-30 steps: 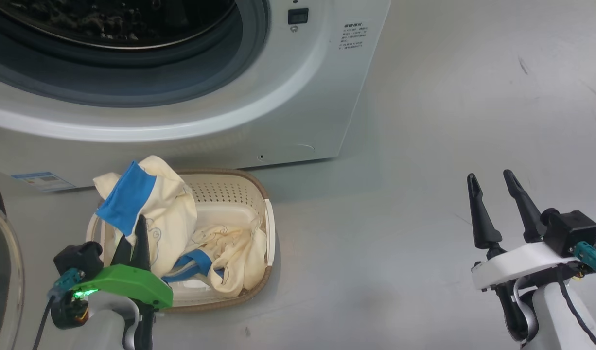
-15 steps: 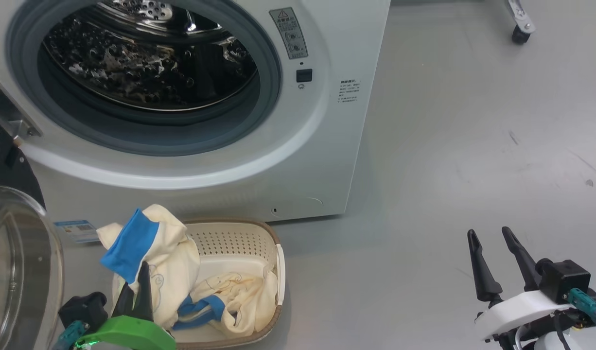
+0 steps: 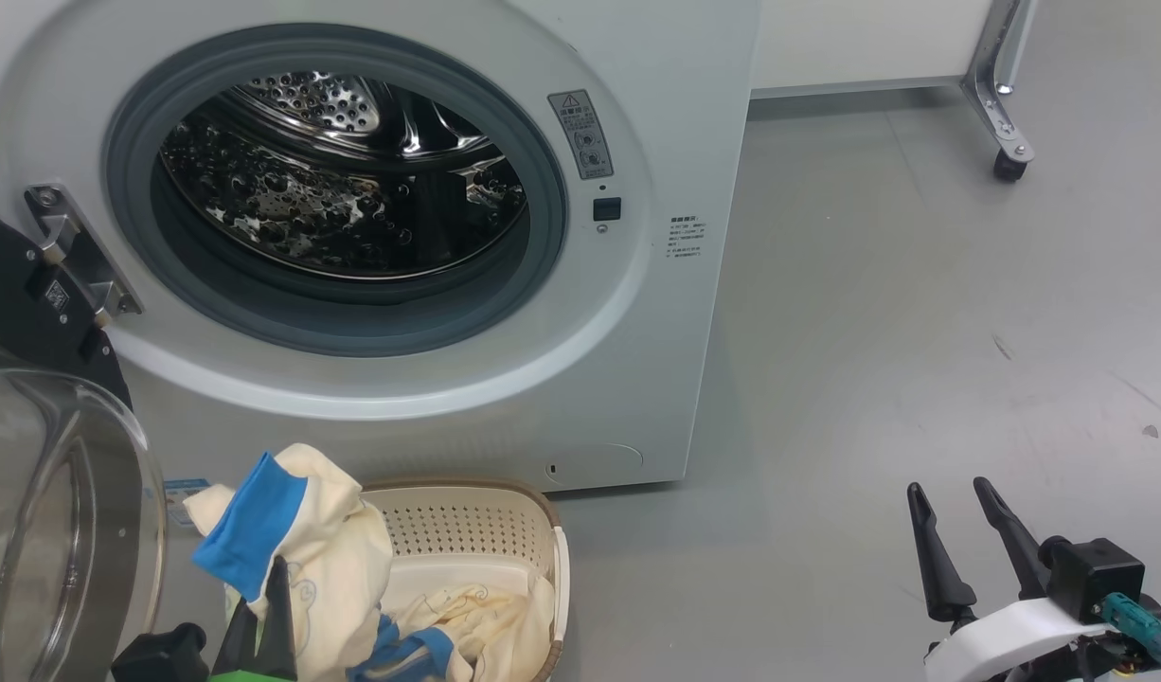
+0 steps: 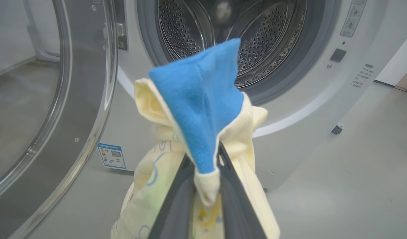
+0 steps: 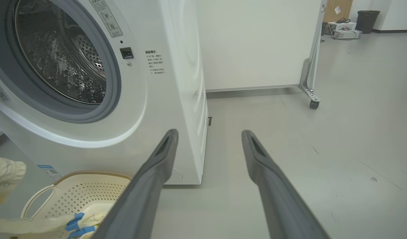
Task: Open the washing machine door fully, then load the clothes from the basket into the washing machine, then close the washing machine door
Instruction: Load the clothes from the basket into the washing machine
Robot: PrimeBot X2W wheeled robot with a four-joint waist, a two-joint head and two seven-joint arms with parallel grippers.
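Observation:
The washing machine [image 3: 637,332] stands ahead with its steel drum [image 3: 344,189] exposed. The washing machine door [image 3: 60,530] is swung open at the left, its glass bowl toward me, also in the left wrist view [image 4: 57,99]. The basket [image 3: 467,530] sits on the floor below the opening. My left gripper [image 3: 263,606] is shut on a cream garment with a blue cuff [image 4: 197,99], raised above the basket's left end. More of the clothes [image 3: 476,616] lie inside the basket. My right gripper [image 3: 947,489] is open over the floor to the right, holding nothing [image 5: 209,132].
A white panel on a metal leg with a caster [image 3: 1007,161] stands behind the machine's right side. Grey floor [image 3: 921,332] stretches to the right of the machine. A blue label [image 4: 112,156] marks the machine's lower left corner.
The head camera has tilted up, so the drum opening and the door hinge have come into view and the basket sits lower. Both grippers keep their states.

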